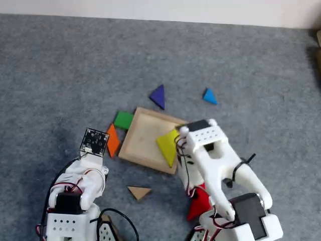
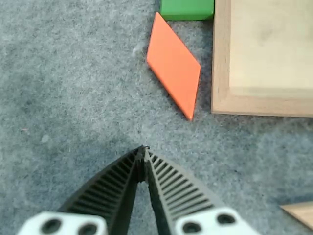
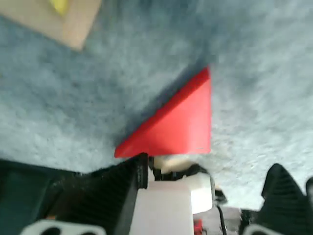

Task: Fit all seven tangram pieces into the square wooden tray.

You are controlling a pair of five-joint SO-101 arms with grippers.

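Left tool [image 2: 143,155] closed — near orange piece [image 2: 173,66].

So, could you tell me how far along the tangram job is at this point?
Done: only the yellow triangle lies in the wooden tray. In hand: nothing; the left gripper is shut and empty near the orange parallelogram, the right gripper open by the red triangle. Left: those two plus the green square, purple triangle, blue triangle and tan triangle, all on the carpet.
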